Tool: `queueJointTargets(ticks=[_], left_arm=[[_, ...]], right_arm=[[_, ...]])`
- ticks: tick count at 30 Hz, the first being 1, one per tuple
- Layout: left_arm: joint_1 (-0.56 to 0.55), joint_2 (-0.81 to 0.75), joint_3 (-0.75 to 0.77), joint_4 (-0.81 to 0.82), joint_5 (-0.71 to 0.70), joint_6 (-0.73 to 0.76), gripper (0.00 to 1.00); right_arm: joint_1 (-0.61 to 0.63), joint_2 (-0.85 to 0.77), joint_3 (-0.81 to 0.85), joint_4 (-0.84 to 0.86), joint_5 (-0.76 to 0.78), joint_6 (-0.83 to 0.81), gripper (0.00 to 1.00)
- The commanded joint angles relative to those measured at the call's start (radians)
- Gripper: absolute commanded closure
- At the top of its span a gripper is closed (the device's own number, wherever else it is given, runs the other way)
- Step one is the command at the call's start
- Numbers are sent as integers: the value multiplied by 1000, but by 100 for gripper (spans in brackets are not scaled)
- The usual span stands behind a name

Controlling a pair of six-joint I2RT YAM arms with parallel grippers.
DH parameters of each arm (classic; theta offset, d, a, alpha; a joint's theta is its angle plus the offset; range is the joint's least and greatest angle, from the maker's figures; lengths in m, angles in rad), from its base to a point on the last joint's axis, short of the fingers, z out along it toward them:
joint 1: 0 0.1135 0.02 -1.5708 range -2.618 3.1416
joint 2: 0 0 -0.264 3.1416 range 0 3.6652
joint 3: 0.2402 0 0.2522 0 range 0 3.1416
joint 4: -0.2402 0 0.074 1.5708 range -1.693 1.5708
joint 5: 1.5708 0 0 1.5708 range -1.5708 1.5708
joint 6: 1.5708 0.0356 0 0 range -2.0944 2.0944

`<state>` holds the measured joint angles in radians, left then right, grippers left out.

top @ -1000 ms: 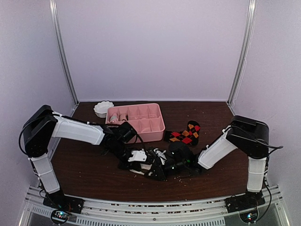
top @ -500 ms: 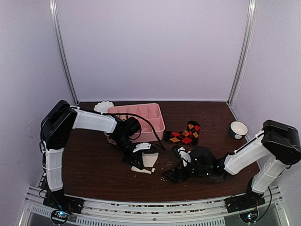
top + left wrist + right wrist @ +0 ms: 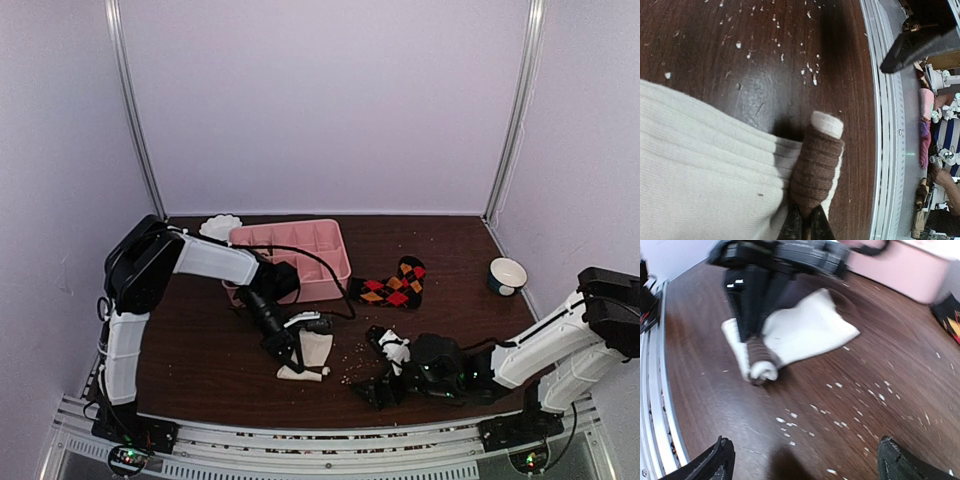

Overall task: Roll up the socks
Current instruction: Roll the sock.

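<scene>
On the brown tabletop (image 3: 190, 340) our left hand (image 3: 804, 222) clamps the cream sock (image 3: 715, 170), partly rolled; right hand (image 3: 807, 460) gapes empty; argyle sock (image 3: 393, 284) lies flat.

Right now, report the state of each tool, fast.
Left tool: shut, pinching the rolled brown end of the cream-white sock.
Right tool: open, holding nothing.

Nothing readable is showing in any view: no lettering, label, brand mark or number is appearing on the socks (image 3: 395, 285), the tray (image 3: 338, 262) or the bowl (image 3: 507, 273). The background clutter (image 3: 940, 155) is looking too blurred to read.
</scene>
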<state>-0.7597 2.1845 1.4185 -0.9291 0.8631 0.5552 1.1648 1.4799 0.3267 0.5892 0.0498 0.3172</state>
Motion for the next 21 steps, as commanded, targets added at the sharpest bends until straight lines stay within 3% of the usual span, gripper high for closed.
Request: queueJointTargets(ticks=[1,3,9,21], left_arm=[[1,49,17,-5,-122,-68,100],[0,58,30,-5,-149,-86,100],[-1,86,50,-17,-168,-103,100],[-24,89,74,-27,-210,-96,100]], right_arm=[[67,28,46,-37,79,-195,0],[98,33,64,-14,85,-267,5],[132,136,243,-130,20,-418,34],[122,366,468,-181,0,-544,53]])
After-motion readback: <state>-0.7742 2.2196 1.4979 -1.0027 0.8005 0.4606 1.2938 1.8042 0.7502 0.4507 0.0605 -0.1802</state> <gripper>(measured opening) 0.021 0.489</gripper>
